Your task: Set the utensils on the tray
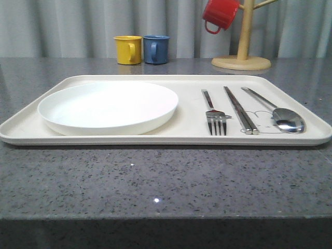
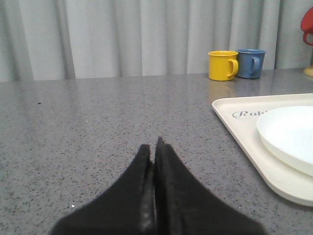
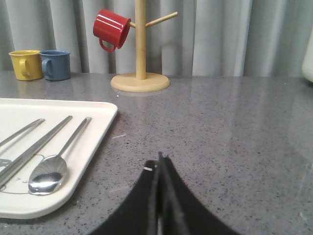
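On the tray (image 1: 129, 139) we see the fork (image 1: 213, 115), chopsticks (image 1: 240, 110) and spoon (image 1: 282, 117) lying side by side, right of the plate (image 1: 108, 107). Left claw (image 2: 152, 149) and right claw (image 3: 159, 161) both rest closed, empty, above bare table (image 1: 155, 181)

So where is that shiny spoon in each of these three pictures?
Front view: the spoon lies rightmost on the tray, beside the chopsticks.
Left wrist view: not in it; the tray's plate end is.
Right wrist view: the spoon lies nearest the tray's edge.
Shared landmark: the yellow mug.
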Available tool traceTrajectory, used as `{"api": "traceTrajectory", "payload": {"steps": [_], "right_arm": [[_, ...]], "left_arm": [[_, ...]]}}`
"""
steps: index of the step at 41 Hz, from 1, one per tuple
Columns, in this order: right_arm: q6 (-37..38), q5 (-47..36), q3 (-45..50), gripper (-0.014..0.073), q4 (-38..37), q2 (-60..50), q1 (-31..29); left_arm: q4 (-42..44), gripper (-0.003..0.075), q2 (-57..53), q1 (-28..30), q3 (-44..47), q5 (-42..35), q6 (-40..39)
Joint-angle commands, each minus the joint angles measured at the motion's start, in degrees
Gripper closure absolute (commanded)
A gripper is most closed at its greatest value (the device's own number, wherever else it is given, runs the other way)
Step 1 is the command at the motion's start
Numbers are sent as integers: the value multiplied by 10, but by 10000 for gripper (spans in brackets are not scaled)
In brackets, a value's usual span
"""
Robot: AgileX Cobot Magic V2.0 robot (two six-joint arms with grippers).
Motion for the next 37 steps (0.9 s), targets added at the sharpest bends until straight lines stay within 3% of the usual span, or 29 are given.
{"api": "traceTrajectory", "payload": {"steps": [1, 37], "right_arm": [[20, -57, -1, 662, -9, -10, -3], [22, -57, -1, 662, -38, -10, -3]], "left_arm": [[-4, 738, -14, -4, -1, -43, -4], [-4, 738, -14, -4, -1, -43, -4]]}}
